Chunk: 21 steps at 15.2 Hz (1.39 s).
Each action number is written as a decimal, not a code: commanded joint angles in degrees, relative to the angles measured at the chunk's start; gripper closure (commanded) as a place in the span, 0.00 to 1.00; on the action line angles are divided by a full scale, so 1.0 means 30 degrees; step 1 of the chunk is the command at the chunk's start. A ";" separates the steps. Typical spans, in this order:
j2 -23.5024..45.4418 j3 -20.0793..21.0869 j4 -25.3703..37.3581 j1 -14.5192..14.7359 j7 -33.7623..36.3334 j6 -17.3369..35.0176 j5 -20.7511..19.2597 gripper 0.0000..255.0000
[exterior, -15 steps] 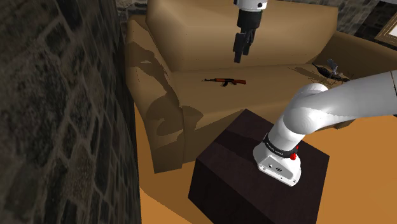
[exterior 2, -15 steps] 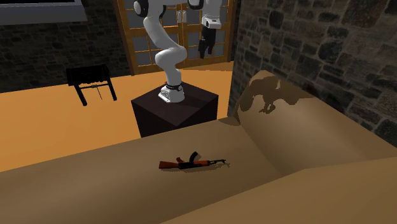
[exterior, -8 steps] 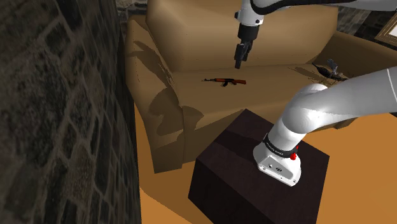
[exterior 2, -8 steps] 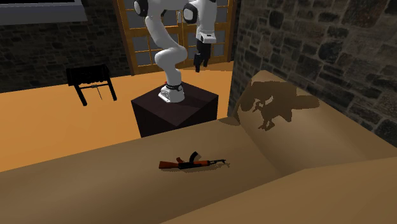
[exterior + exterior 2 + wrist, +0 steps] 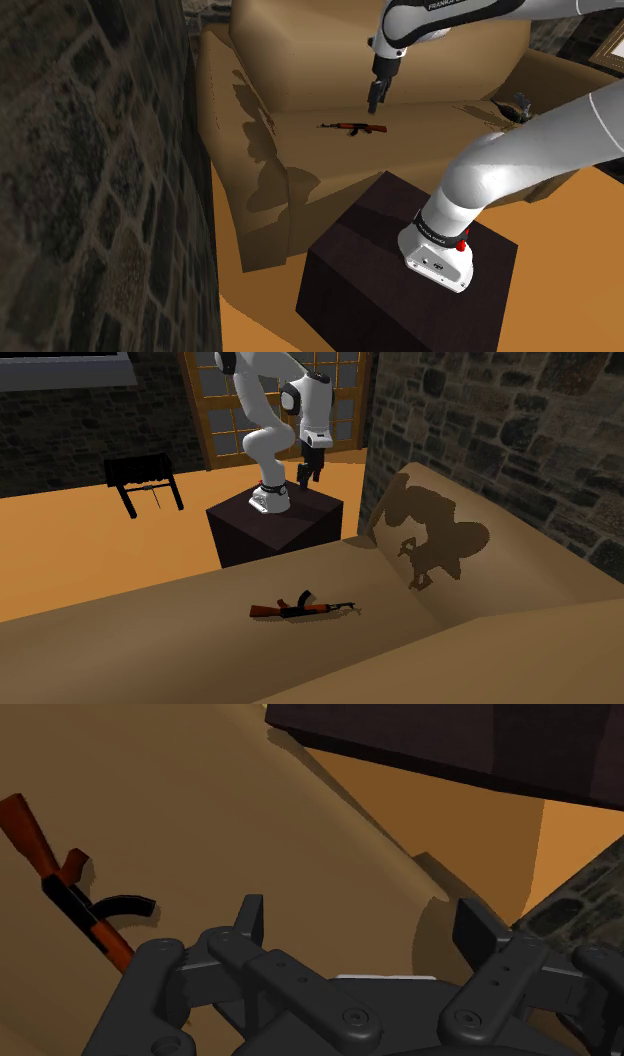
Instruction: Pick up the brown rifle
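Observation:
A small brown and black rifle (image 5: pixel 353 126) lies flat on the seat of a tan sofa (image 5: pixel 300 70). In the second exterior view the rifle (image 5: pixel 303 609) rests mid-seat, stock toward that view's left. My gripper (image 5: pixel 373 105) hangs above the seat, just right of the rifle in the shoulder view and clear of it. Across the seat, the gripper (image 5: pixel 306 480) hovers in front of the stand. In the wrist view the gripper (image 5: pixel 362 929) is open, fingers (image 5: pixel 250 917) apart with nothing between them, and the rifle (image 5: pixel 70 884) lies off to the side.
The dark box stand (image 5: pixel 400 270) sits close against the sofa's front edge. A stone wall (image 5: pixel 90 170) flanks the sofa's arm. A small dark object (image 5: pixel 520 108) lies on the seat at the shoulder view's right. A black chair (image 5: pixel 143 477) stands on the orange floor.
The arm has bent forward and the gripper has come down from high up toward the seat near the rifle. Its shadow has slid along the sofa. The rifle has not moved.

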 commanded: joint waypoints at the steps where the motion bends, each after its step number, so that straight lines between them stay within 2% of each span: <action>1: 0.1053 -0.0700 -0.0018 -0.0206 -0.0768 0.1327 -0.0314 0.00; 6: 0.4220 -0.2365 0.0735 -0.0453 -0.2765 0.4264 -0.0419 0.00; 10: 0.7094 -0.3560 0.1828 -0.0504 -0.4697 0.6392 0.0312 0.00; 16: 1.1790 -0.4594 0.4256 -0.0870 -0.8397 0.8860 0.3089 0.00; 21: 1.5712 -0.4154 0.7034 -0.2201 -1.1574 0.9958 0.5997 0.00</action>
